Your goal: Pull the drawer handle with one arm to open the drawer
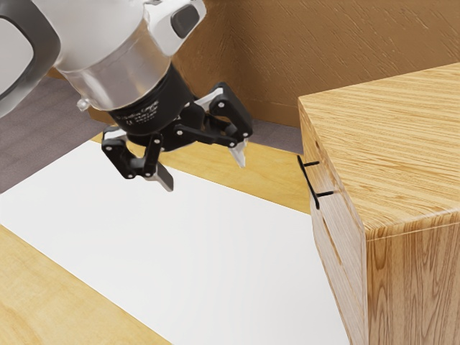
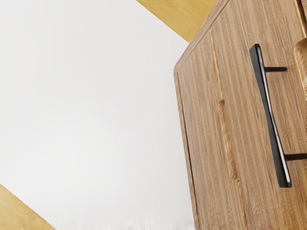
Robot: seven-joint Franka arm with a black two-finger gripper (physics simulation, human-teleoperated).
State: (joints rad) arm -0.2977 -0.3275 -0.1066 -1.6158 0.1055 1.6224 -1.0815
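A wooden cabinet stands at the exterior view's right, its drawer front facing the arm. A thin black bar handle sticks out from the upper part of that front on two short posts. My black gripper hangs open above the white mat, to the left of the handle and well apart from it, with nothing between its fingers. In the wrist view the handle runs along the drawer front, and the drawer looks flush with the cabinet.
A white mat covers most of the wooden table. A wood-panelled wall stands behind, with grey floor at the far left. The cabinet top is bare.
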